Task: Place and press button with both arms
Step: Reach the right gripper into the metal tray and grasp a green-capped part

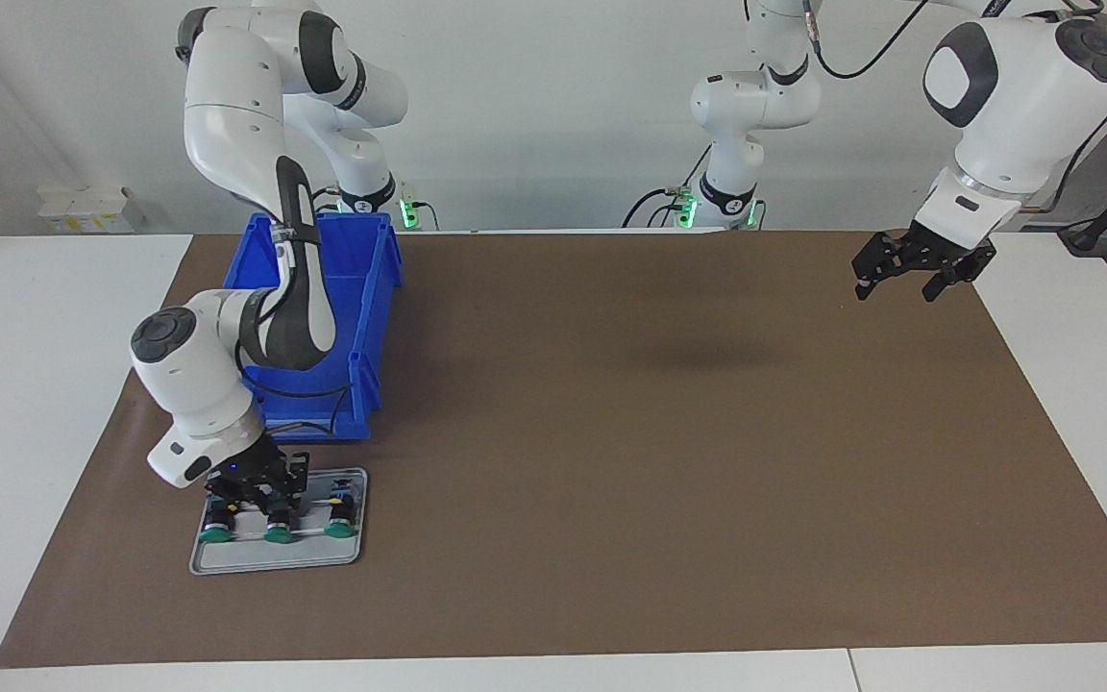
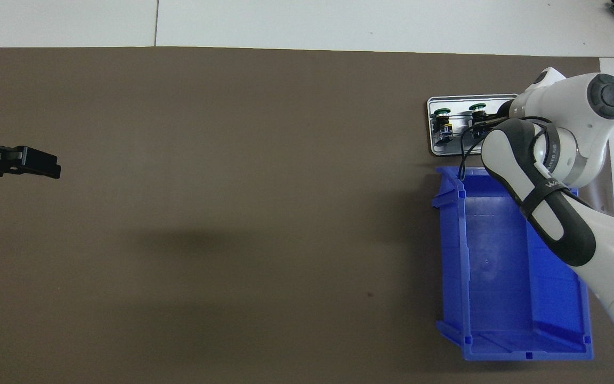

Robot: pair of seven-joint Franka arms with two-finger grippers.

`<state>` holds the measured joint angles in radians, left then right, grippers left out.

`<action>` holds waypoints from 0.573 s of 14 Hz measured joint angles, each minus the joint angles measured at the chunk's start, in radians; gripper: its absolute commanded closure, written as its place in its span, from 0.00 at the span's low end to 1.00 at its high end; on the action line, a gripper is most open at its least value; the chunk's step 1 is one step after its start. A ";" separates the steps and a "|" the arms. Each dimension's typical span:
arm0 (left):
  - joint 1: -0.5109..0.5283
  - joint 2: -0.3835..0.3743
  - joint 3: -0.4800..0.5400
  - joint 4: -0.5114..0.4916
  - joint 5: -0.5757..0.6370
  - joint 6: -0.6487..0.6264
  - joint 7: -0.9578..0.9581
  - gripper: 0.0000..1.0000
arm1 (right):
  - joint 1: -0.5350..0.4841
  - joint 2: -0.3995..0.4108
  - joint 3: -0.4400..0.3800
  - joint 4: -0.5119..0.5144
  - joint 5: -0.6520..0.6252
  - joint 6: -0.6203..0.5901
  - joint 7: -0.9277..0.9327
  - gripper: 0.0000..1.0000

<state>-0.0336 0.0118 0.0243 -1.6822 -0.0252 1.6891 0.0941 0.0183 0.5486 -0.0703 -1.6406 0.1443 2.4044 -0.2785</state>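
Nearest the robots, the blue bin (image 1: 376,288) is standing open-topped on the brown mat (image 1: 611,481) at the right arm's end of the table. The left gripper (image 1: 899,286) is waiting with fingers spread wide, holding nothing, raised over the mat well apart from the bin toward the left arm's end. Just beside the bin, farther from the robots, the metal tray (image 1: 275,563) is carrying three buttons in a row. Each is lying on its side with its long axis running away from the bin, green cap outermost and rear block toward the bin. The right gripper (image 1: 254,495) is reaching down past the bin onto this row, directly above the bodies, and is closing tight on the button (image 1: 277,531). This is judged to be the middle one, though the fingers are masking the contact. The right arm is plainly the nearer. From overhead its wrist is hiding the endmost button and part of the tray, and the fingertips are not making themselves out.
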 measured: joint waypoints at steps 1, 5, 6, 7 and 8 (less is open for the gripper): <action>0.000 0.000 0.000 0.000 0.000 0.000 0.000 0.00 | 0.001 -0.002 0.000 0.017 0.000 -0.010 0.018 1.00; 0.000 0.000 0.000 0.000 0.000 0.000 0.000 0.00 | 0.003 -0.021 -0.001 0.190 -0.128 -0.236 0.225 1.00; 0.000 0.000 0.000 0.000 0.000 0.000 0.000 0.00 | 0.006 -0.030 0.000 0.240 -0.145 -0.306 0.300 1.00; 0.000 0.000 0.000 0.000 0.000 0.000 0.000 0.00 | 0.010 -0.037 0.000 0.278 -0.152 -0.362 0.372 1.00; 0.000 0.000 0.000 0.000 0.000 0.000 0.000 0.00 | 0.017 -0.043 0.001 0.305 -0.155 -0.397 0.440 1.00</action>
<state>-0.0336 0.0118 0.0243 -1.6822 -0.0253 1.6891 0.0941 0.0356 0.5057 -0.0698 -1.3360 -0.0103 2.0072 0.1610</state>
